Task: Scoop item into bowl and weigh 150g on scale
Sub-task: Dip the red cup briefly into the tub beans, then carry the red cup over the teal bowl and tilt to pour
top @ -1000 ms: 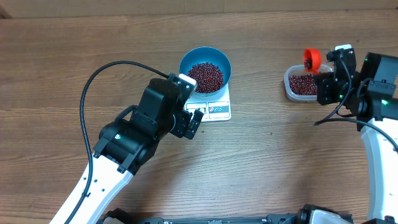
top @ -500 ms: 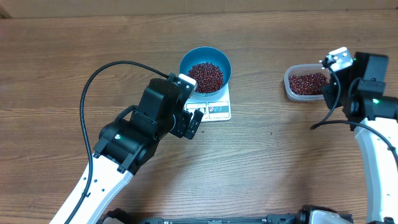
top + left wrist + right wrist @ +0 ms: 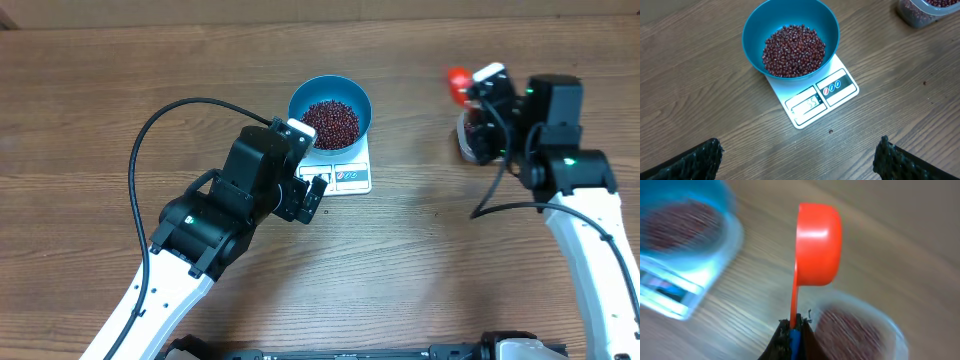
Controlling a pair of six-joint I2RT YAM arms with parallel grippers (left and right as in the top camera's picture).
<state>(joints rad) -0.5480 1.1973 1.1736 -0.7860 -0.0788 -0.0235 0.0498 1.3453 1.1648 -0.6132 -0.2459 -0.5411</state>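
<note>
Dark red little beans [image 3: 794, 50] lay heaped in the round blue bowl [image 3: 754, 31] on the flat white scale [image 3: 822, 100]. The left gripper [image 3: 797, 161] gaped wide; the right gripper [image 3: 792, 330] pinched a red plastic scoop [image 3: 819, 245] by its handle.

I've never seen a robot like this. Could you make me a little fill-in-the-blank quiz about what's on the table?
1. The bowl standing on the white scale is coloured ____.
2. Inside the bowl lies a heap of small dark red ____.
3. The right tool grips the red scoop by its ____.

Missing words: blue; beans; handle.
</note>
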